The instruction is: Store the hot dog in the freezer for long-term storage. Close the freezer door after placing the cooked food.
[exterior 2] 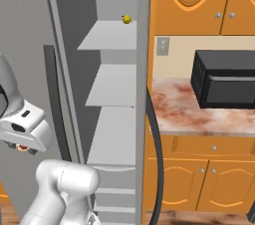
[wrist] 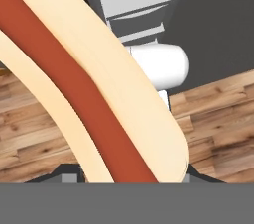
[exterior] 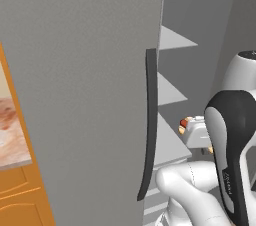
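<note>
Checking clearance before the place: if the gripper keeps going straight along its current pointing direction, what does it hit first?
The gripper, shut on the hot dog, points down and outward. Past the bun, the hand view shows the wooden floor and pale freezer drawers; probably floor first, though depth is unclear.

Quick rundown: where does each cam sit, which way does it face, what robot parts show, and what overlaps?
Left base view: behind the arm's left, facing the freezer door and the freezer shelves; arm at lower right, gripper carrying the hot dog.
Right base view: behind the arm's right, facing the open freezer, microwave and counter; arm at lower left.
Hand view: on the hand, looking down along the hot dog at the wooden floor.
Shared: both base views show the freezer shelves.
</note>
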